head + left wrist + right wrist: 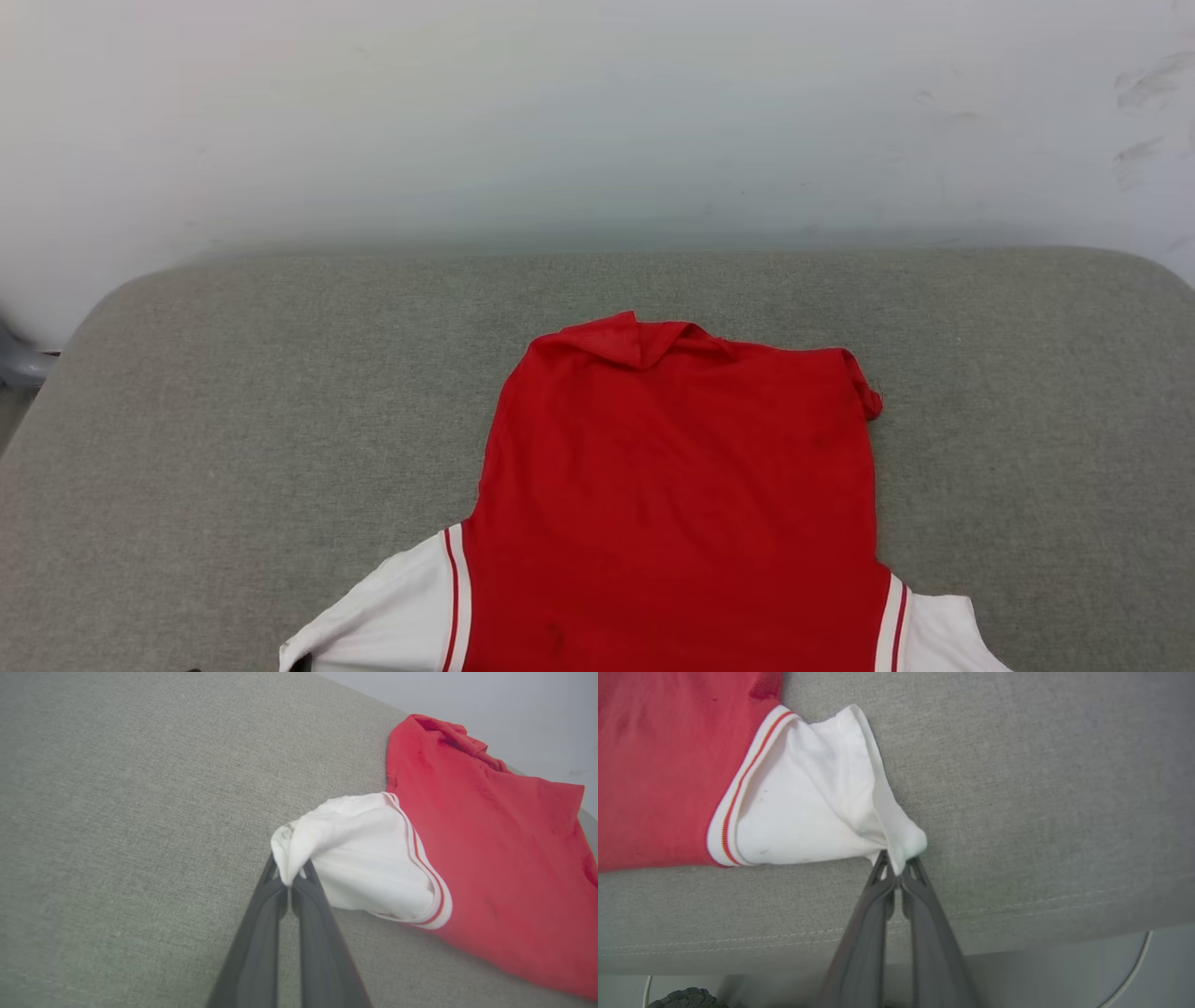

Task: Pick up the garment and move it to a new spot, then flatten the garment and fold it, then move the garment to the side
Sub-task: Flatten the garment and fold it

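The garment [681, 485], a red jersey with white sleeves and red-white striped trim, lies spread on the grey padded surface, plain red side up, its far edge rumpled. My left gripper [290, 879] is shut on the tip of one white sleeve [369, 858], which is lifted and bunched at the fingertips. My right gripper [899, 868] is shut on the tip of the other white sleeve [808, 807], pulled to a point near the surface's front edge. Both sleeves reach the bottom edge of the head view, one at the left [392, 616] and one at the right [943, 635].
The grey fabric surface [233, 420] runs wide to both sides of the garment, with a white wall [597, 112] right behind it. Its front seam and edge [1017, 914] lie by my right gripper, with floor and a white cable [1134, 961] below.
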